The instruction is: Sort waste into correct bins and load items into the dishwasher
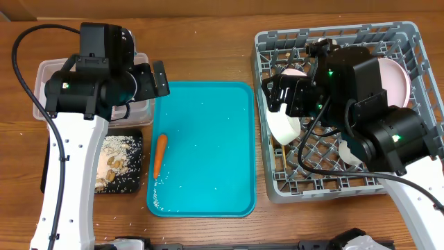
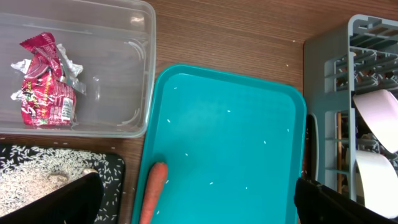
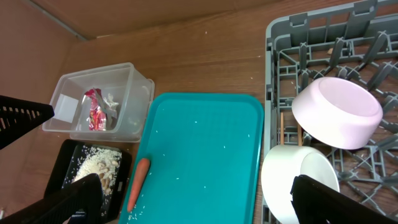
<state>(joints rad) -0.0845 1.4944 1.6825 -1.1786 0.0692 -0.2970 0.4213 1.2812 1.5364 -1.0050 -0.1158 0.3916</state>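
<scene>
light: bright, even, from above | shadows: soft, faint | focus: sharp throughout

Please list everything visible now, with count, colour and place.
teal tray: one, teal, table centre, rice grains on it
carrot: one, orange, on the teal tray's left side
clear tub: one, transparent, left of the teal tray
snack wrapper: one, red-and-silver, in the clear tub
black tray: one, black, beside the clear tub
crumbs: heap, beige-white, in the black tray
dish rack: one, grey, table's right
bowls: two, one pale pink and one white, in the dish rack
plate: one, light pink, in the dish rack
chopstick: at least one, wooden, in the dish rack
left gripper: one, black, open, near the clear tub
right gripper: one, black, open, over the dish rack
</scene>
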